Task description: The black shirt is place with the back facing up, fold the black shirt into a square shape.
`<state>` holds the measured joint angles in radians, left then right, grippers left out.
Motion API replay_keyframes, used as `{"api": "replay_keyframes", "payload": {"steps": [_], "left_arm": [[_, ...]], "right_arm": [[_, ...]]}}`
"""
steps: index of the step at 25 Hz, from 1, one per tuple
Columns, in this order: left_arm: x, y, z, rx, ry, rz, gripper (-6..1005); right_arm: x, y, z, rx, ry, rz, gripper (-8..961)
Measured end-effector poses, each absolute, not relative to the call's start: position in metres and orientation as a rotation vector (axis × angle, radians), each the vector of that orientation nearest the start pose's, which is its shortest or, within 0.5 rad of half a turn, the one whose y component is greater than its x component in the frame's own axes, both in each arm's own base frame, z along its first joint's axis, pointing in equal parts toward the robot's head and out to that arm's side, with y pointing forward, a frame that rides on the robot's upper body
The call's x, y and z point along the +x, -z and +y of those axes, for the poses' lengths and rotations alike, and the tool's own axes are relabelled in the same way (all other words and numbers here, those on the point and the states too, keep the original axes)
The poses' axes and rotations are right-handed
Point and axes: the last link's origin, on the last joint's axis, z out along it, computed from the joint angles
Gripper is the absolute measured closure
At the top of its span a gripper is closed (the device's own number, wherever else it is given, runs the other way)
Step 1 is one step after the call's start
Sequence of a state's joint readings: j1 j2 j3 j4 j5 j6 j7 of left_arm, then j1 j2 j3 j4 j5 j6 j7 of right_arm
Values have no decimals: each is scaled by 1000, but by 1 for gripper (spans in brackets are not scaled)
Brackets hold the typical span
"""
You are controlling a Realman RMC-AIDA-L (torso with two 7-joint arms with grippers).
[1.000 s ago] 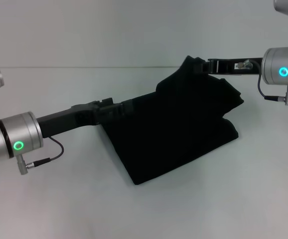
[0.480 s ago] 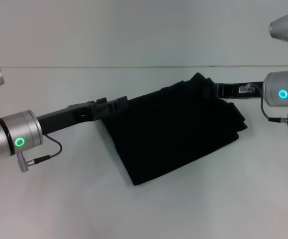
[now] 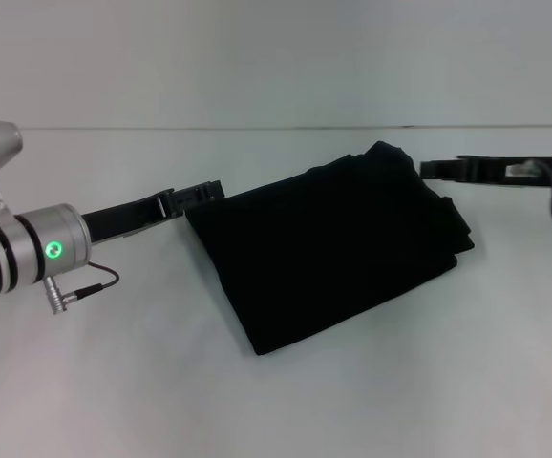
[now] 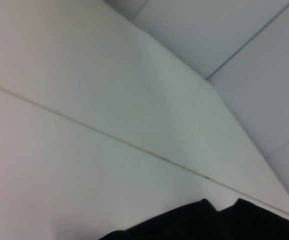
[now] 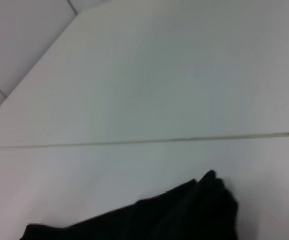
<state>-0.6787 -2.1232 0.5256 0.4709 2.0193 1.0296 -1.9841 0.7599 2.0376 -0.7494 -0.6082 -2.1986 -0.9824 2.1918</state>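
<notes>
Head view shows the black shirt (image 3: 329,248) lying folded into a rough four-sided bundle on the white table (image 3: 114,382), turned at an angle, its far corner bunched into a small peak; the left gripper (image 3: 198,194) sits just beside the near-left top corner of the cloth, apparently clear of it, though I cannot tell whether its fingers are apart or together; the right gripper (image 3: 438,170) is beside the far right corner, and its fingers are equally unreadable; the likely trouble is a fingertip snagging a layer as an arm moves, dragging the fold open; the raised corner could also slump and leave the shape uneven rather than square
</notes>
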Motion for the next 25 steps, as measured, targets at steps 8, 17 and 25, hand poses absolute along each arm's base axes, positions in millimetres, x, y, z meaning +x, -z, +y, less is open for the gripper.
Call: {"api": "replay_keyframes", "payload": {"steps": [8, 17, 25], "left_arm": [[-267, 42, 409, -1975, 683, -1630, 150], [-260, 50, 419, -1964, 608, -1611, 155], [-251, 60, 420, -2019, 567, -1608, 159]], "right_arm": [[264, -30, 429, -2158, -490, 1361, 337], [264, -29, 428, -2172, -485, 1337, 143], [263, -27, 428, -2187, -466, 1333, 112]]}}
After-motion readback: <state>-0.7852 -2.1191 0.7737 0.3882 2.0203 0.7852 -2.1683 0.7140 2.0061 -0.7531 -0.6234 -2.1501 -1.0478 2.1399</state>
